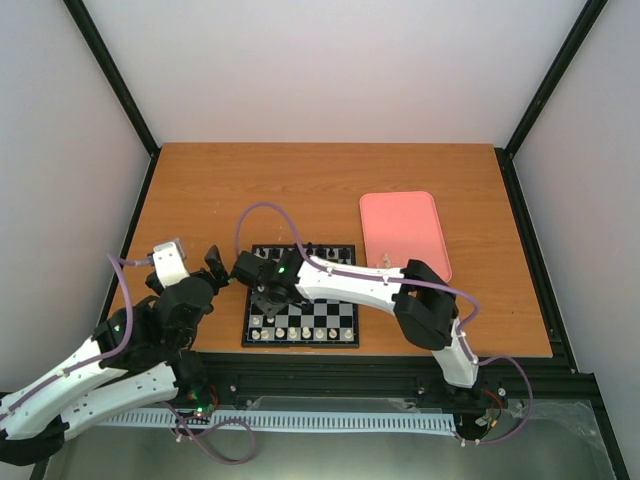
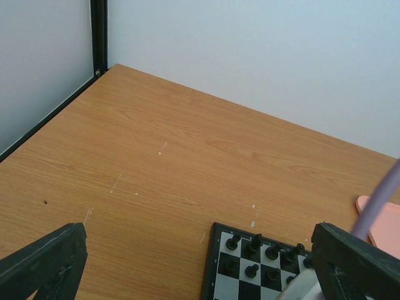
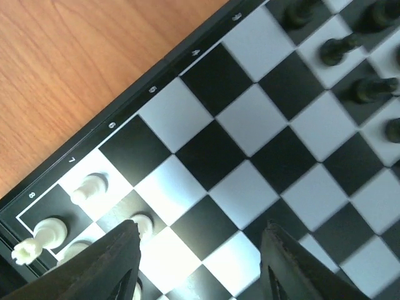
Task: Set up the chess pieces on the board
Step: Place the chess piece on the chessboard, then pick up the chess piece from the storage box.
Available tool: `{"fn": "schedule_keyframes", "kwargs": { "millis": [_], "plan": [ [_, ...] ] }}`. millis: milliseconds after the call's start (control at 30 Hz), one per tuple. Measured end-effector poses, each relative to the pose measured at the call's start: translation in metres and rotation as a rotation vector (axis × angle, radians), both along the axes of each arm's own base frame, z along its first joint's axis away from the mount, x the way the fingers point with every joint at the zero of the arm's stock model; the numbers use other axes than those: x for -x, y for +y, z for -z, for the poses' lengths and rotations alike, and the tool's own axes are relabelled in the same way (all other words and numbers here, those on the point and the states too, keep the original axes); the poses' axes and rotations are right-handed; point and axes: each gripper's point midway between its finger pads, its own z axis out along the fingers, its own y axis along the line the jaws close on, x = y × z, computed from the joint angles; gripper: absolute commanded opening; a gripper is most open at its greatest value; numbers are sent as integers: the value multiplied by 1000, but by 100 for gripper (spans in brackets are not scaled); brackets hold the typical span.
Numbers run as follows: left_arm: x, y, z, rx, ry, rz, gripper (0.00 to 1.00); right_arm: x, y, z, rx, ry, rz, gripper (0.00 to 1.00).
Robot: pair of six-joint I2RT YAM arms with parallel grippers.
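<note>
In the overhead view, the left gripper point(image 1: 190, 274) sits at lower left, its black jaws fully released above the wood-grain table point(image 1: 250, 180). At centre lies the board point(image 1: 335, 305), flat, square and glossy, with black and white checks. The right gripper point(image 3: 200, 237) hangs over the board's left edge, its dark tapered jaws parted and grasping nothing. The chess pieces point(image 3: 88, 188), small, cream and rounded, stand along the near rows, one just beside a jaw. Black figures point(image 3: 340, 47) line the far rows. A smooth pink rounded tray point(image 1: 405, 232) lies at right.
</note>
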Motion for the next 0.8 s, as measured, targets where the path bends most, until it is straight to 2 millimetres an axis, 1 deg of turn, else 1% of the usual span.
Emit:
{"fn": "schedule_keyframes", "kwargs": {
  "millis": [100, 200, 300, 367, 433, 500, 567, 667, 733, 800],
  "plan": [
    [0, -1, 1, -3, 5, 3, 100, -10, -10, -20, -25, -52, 34, 70],
    [0, -1, 2, -8, 8, 3, 100, -21, -27, -41, -54, -97, 79, 71],
    [-1, -2, 3, -16, 13, 3, 100, -40, -53, -57, -66, -142, 149, 70],
    [-1, -3, 3, -20, 15, 3, 100, -59, -79, -61, -60, -165, 218, 70],
    [-1, -3, 3, -20, 16, 3, 100, -76, -105, -60, -44, -178, 285, 68],
    [-1, -3, 4, -20, 16, 4, 100, -93, -135, -53, -14, -183, 356, 67],
    [-1, -3, 4, -20, 17, 4, 100, -107, -164, -44, 21, -181, 424, 66],
    [-2, -4, 4, -23, 19, 5, 100, -124, -201, -32, 62, -170, 505, 65],
    [-2, -5, 5, -28, 22, 5, 100, -133, -215, -28, 73, -167, 541, 63],
    [-3, -6, 6, -35, 26, 5, 100, -140, -230, -24, 80, -164, 577, 59]
  ]
}}
